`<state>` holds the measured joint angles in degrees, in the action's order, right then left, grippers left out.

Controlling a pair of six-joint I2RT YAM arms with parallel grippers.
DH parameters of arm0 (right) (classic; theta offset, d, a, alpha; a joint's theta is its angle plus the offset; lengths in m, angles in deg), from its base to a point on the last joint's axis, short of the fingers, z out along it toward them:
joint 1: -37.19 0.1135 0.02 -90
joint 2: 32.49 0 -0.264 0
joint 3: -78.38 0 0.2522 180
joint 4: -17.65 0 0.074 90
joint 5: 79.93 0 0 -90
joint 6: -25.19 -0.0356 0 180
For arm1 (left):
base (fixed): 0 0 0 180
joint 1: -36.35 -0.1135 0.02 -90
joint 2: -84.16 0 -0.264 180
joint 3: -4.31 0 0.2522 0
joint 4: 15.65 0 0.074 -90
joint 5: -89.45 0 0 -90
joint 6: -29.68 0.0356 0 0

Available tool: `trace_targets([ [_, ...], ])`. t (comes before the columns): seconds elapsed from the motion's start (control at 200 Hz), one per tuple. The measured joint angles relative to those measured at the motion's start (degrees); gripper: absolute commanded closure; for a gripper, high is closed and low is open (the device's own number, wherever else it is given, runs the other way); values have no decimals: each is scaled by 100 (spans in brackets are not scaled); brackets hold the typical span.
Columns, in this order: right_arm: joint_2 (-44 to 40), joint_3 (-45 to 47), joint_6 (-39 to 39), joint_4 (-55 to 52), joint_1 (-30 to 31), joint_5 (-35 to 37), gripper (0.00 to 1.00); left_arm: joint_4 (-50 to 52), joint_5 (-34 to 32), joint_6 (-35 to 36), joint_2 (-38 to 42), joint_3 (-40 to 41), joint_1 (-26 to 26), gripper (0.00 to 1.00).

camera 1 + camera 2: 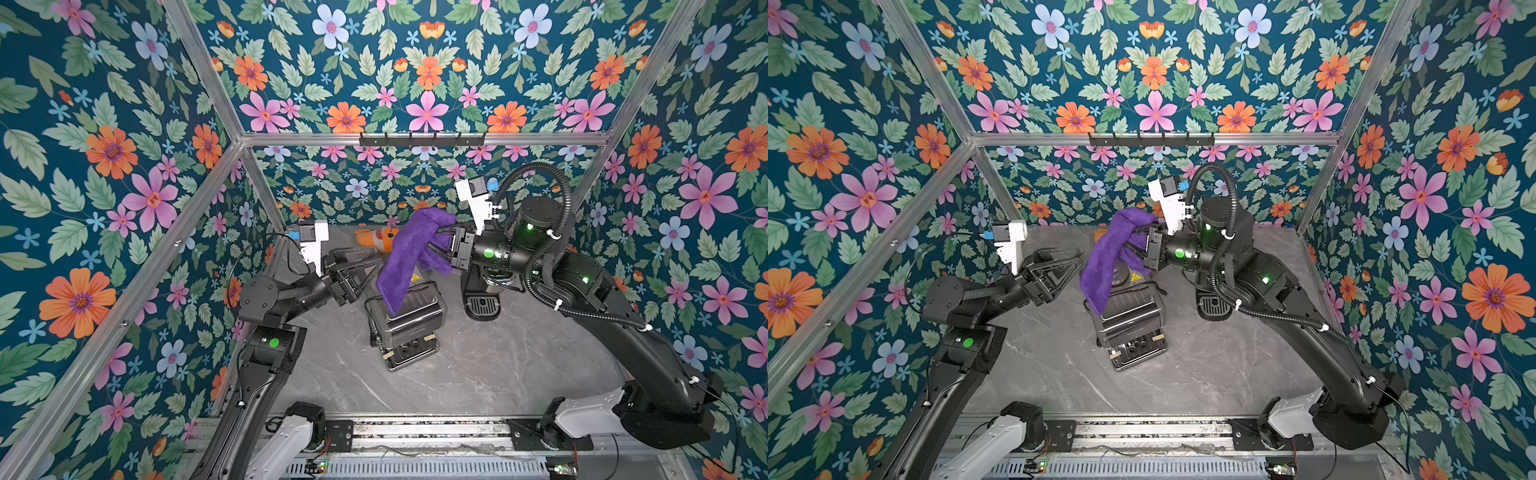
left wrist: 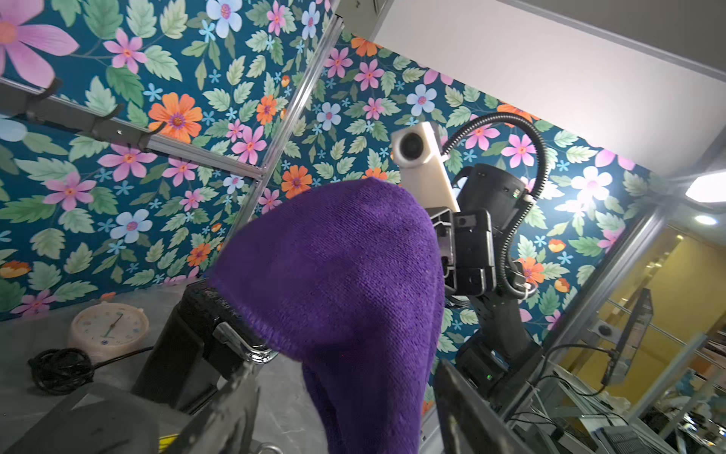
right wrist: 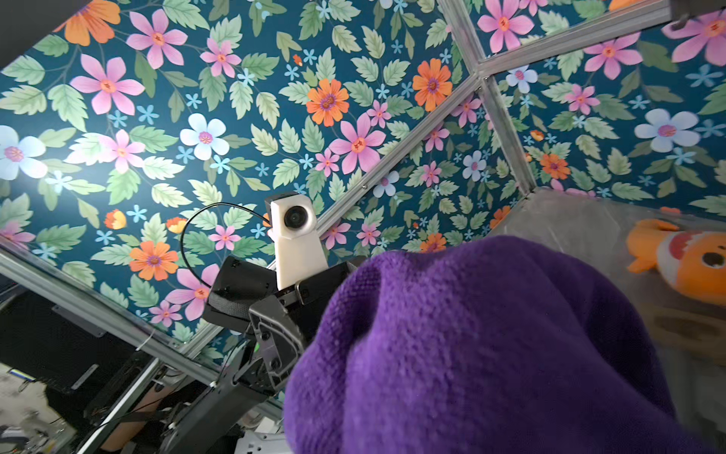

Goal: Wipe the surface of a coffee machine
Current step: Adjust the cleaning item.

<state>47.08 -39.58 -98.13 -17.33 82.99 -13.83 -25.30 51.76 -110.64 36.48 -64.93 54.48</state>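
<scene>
Inside a flower-papered cell, the left hand point(image 1: 370, 264) reaches in from left of centre in both top views. Its two fingers stand apart, and their tips are just beside the edge of a purple terry cloth point(image 1: 401, 266). In the left wrist view those fingers point(image 2: 235, 408) rise from the lower edge on either side of the hanging cloth without closing on it.

The cloth droops through the middle of the frame, and its lower corner falls in front of the rear of a black boxy appliance point(image 1: 405, 328) that sits at the centre of the grey marbled desk point(image 1: 478, 374). Whether the cloth touches the appliance cannot be told. Behind the cloth, toward the upper middle, an orange plush clownfish point(image 1: 374, 241) lies on the desk by the back wall.

The cloth's bunched upper end is clamped in the right hand point(image 1: 440, 245), whose fingers are together and buried in the fabric. The right wrist view is half filled with purple.

The black capsule coffee machine point(image 1: 482, 307) stands right of centre, partly under the right arm, with its round drip tray showing below the wrist. In the left wrist view its chrome lever sits at the cloth's lower left edge. Contact between the two cannot be judged.

That view also shows a pale round clock point(image 2: 108, 328) and a coiled black cable point(image 2: 59, 369) at lower left.
</scene>
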Motion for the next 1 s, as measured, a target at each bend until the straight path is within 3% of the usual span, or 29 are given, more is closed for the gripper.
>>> trace_targets([
  [0.195, 396, -155, -525, 481, 0, -629, 100, -155, -181, 157, -111, -68, 551, 28],
  [0.465, 765, -374, -1152, 942, 31, -1786, 100, 372, -809, 1045, -223, -385, 636, 25],
  [1.0, 776, -422, -1034, 610, 334, -1554, 100, 369, -809, 1290, -63, -310, 667, 33],
])
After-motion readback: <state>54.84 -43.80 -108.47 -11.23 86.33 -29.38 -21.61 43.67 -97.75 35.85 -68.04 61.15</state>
